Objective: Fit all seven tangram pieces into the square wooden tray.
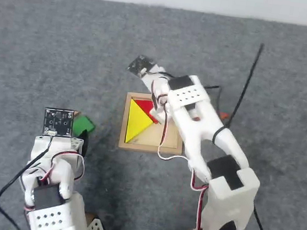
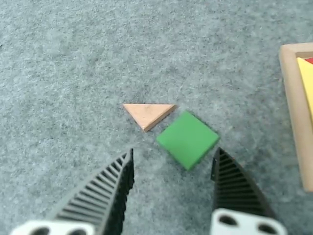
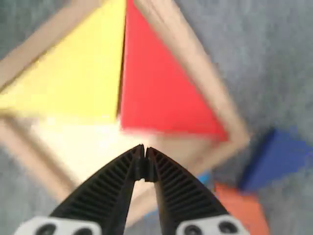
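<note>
The square wooden tray [image 1: 159, 139] lies mid-table and holds a large yellow triangle [image 1: 136, 122] and a large red triangle [image 1: 145, 106] side by side. My right gripper [image 3: 142, 151] hangs over the tray's bare floor [image 3: 83, 142], close to the red triangle [image 3: 159, 90] and yellow triangle [image 3: 78, 73]; its fingers are shut with nothing between them. My left gripper [image 2: 173, 155] is open just short of a green square [image 2: 187, 139] on the carpet. A small tan triangle [image 2: 148, 114] lies side by side with the square.
Outside the tray's corner, a blue piece [image 3: 276, 156] and an orange piece [image 3: 242, 205] rest on the grey carpet. The tray rim [image 2: 293, 112] is some way from the green square [image 1: 84, 124]. The right arm [image 1: 196, 125] spans the tray's right side.
</note>
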`<control>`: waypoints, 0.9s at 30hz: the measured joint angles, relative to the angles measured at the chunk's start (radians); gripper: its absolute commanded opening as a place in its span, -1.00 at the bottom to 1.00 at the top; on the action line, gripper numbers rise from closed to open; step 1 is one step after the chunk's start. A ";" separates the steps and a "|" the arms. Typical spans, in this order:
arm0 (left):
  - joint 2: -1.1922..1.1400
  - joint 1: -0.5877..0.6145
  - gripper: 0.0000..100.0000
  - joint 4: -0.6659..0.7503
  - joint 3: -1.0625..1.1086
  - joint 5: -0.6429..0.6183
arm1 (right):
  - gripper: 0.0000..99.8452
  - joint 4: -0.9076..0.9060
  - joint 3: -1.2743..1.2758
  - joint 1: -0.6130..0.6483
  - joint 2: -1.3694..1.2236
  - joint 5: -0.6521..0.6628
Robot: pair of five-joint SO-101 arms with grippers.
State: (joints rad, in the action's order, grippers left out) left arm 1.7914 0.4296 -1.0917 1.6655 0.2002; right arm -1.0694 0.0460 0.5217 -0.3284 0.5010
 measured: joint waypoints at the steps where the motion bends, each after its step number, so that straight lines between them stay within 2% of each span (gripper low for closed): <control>1: 0.000 0.000 -0.52 0.000 0.000 0.000 | -0.99 0.035 0.003 -0.005 -0.012 0.000; 5: 0.000 0.002 -0.52 0.000 0.000 0.000 | -0.99 0.123 0.011 -0.006 -0.078 0.012; 9: 0.000 0.000 -0.52 0.000 0.000 0.000 | -0.99 0.181 0.006 0.002 -0.103 0.091; 18: 0.000 0.000 -0.52 0.000 0.000 0.000 | -0.99 0.206 0.006 0.040 -0.103 0.120; 23: 0.000 0.000 -0.52 0.000 0.000 0.000 | -0.99 0.173 0.031 0.041 -0.005 0.101; 27: 0.000 0.000 -0.52 0.000 0.000 0.000 | -0.99 0.169 0.158 0.044 0.178 0.074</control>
State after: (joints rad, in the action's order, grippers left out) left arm 1.7914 0.4296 -1.0917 1.6655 0.2002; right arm -0.9007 0.2041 0.5662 -0.1504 0.5746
